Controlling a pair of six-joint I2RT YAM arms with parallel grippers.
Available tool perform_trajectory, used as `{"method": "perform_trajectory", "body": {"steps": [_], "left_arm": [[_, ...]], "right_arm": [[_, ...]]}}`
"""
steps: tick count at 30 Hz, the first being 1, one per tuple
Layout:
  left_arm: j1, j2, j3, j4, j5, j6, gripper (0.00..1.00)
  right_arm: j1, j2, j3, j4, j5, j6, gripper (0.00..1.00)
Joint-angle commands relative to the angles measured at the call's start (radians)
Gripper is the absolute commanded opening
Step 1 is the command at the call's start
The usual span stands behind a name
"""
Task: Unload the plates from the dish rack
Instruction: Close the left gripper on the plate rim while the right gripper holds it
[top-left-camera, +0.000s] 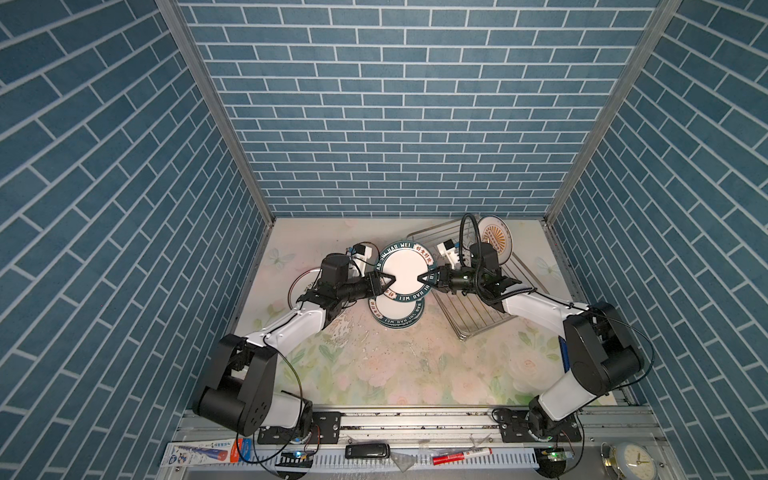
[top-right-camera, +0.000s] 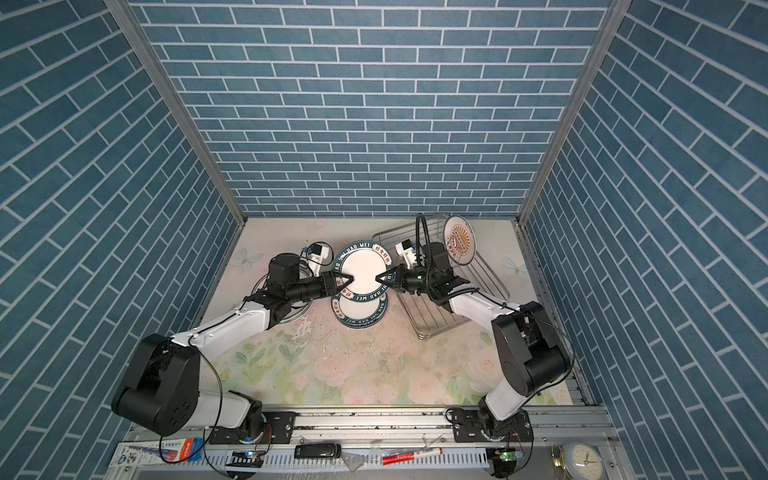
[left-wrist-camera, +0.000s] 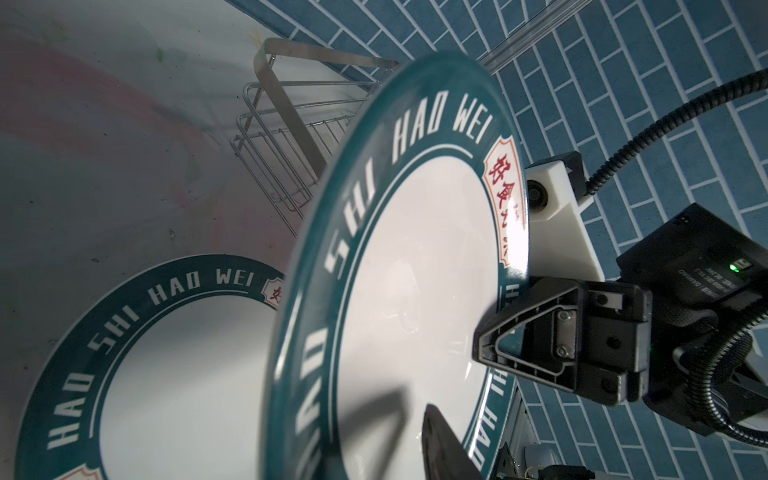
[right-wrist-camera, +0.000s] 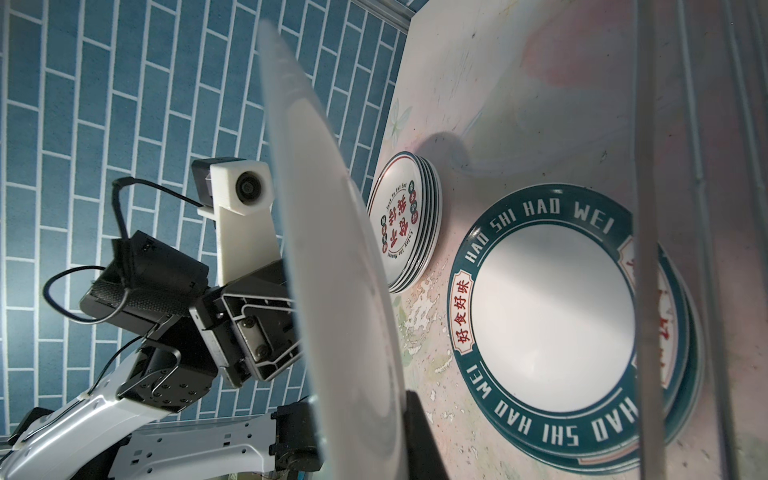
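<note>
Plate (top-left-camera: 402, 271) with a green lettered rim hangs over the stack (top-left-camera: 395, 313) on the counter (top-left-camera: 374, 365) beside the dish rack (top-left-camera: 473, 311), right fingers (top-left-camera: 424, 278) pinching one edge, left fingers (top-left-camera: 386, 281) straddling the opposite edge, grip unclear.

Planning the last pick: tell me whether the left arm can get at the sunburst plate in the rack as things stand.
Probably not. The left gripper is at the green-rimmed plate, and the right arm hangs over the dish rack, between it and the sunburst plate.
</note>
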Motion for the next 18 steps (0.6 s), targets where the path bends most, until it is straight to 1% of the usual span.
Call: {"method": "perform_trajectory", "body": {"steps": [1, 7, 11, 14, 16, 18], "left_arm": [[0.000, 0.002, -0.008, 0.083, 0.055, -0.018, 0.35], [0.000, 0.010, -0.008, 0.105, 0.075, -0.034, 0.26], [-0.001, 0.010, -0.011, 0.115, 0.081, -0.038, 0.23], [-0.001, 0.015, -0.008, 0.112, 0.079, -0.039, 0.14], [-0.001, 0.020, -0.007, 0.111, 0.081, -0.038, 0.12], [-0.001, 0.026, -0.005, 0.115, 0.084, -0.042, 0.12]], "right_arm": [[0.010, 0.013, 0.051, 0.047, -0.040, -0.014, 0.06], [0.017, 0.021, 0.052, 0.053, -0.046, -0.015, 0.07], [0.019, 0.026, 0.054, 0.059, -0.053, -0.017, 0.10], [0.019, 0.024, 0.055, 0.054, -0.053, -0.022, 0.14], [0.019, 0.023, 0.055, 0.053, -0.046, -0.024, 0.15], [0.019, 0.023, 0.053, 0.054, -0.047, -0.033, 0.19]]}}
